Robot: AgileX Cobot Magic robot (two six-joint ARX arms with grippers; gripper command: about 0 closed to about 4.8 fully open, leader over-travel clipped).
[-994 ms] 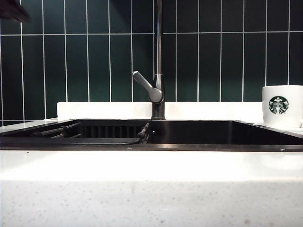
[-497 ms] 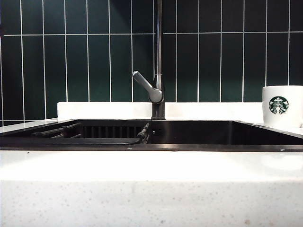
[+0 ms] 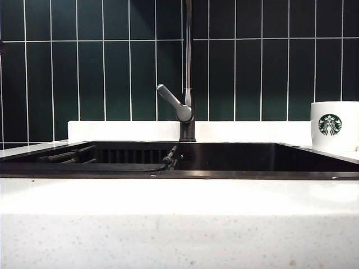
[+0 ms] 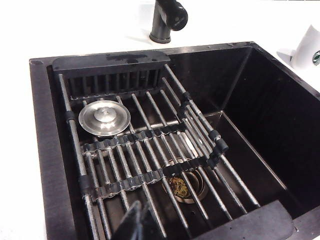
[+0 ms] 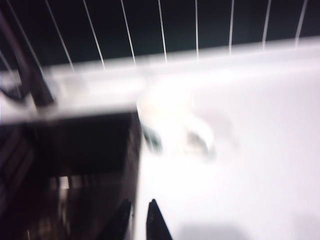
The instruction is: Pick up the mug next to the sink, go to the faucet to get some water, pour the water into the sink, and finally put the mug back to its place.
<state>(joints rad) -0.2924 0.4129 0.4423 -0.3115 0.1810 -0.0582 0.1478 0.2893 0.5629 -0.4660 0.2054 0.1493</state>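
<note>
White Starbucks mug [image 3: 334, 125] stands upright on the white speckled counter [image 3: 179, 224], just beside the right edge of the sink [image 3: 224, 175], logo facing the exterior camera. Nothing touches it. In the right wrist view the mug [image 5: 172, 120] is a motion-blurred white blob on the counter next to the sink edge; the handle looks to be on the side away from the sink, too smeared to be sure.

Right hand [image 5: 138, 220] hovers over the counter near the sink rim, well short of the mug, its fingertips a narrow gap apart and pinching nothing. Left hand [image 4: 139, 222] hangs above the near part of the sink, fingers pressed together, empty. Neither hand shows in the exterior view.

Sink holds a roll-up drying rack [image 4: 150, 150] laid across its left half, a round metal stopper [image 4: 104, 117] on top of it, an open drain [image 4: 182, 186] with debris. Faucet [image 3: 188, 84] rises behind the sink's middle, lever angled up-left.

Risks, as judgement: the narrow gap on the right hand looks too small for the mug wall or handle, so unless it spreads it could shove the mug or tip it over the rim. The rack also crowds the faucet side; the mug could clip it on the way in.
</note>
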